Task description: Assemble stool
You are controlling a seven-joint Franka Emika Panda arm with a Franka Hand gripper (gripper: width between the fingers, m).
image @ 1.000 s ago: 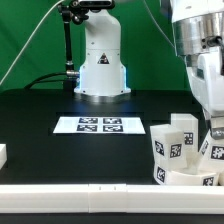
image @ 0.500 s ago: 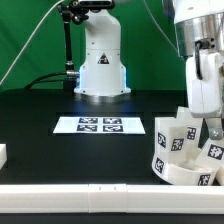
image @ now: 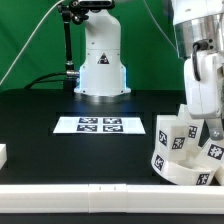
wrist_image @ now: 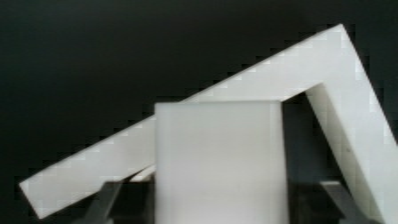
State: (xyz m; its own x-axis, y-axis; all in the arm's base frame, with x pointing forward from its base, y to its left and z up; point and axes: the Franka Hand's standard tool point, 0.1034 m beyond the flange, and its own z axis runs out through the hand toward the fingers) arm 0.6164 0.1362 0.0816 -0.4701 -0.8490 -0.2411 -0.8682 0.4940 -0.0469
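Observation:
The white stool seat [image: 186, 171] lies tilted at the exterior view's lower right, by the front rail. Tagged stubby legs [image: 166, 137] stand on it, one beside the arm's hand [image: 186, 128]. My gripper [image: 211, 130] reaches down just behind them, its tips mostly hidden. In the wrist view my gripper [wrist_image: 221, 203] has a white blocky leg [wrist_image: 217, 150] between its two dark fingers [wrist_image: 127, 196] and looks shut on it. Behind the leg two white rail pieces [wrist_image: 267, 80] meet at a corner.
The marker board [image: 100, 125] lies flat mid-table. A long white border rail [image: 90, 192] runs along the front edge. A small white piece [image: 3, 154] sits at the exterior view's far left. The arm's white base [image: 101, 68] stands at the back.
The seat with its legs has tipped and shifted slightly toward the exterior view's right since a second ago. The hand has turned a little with it. Little has moved in the last half second.

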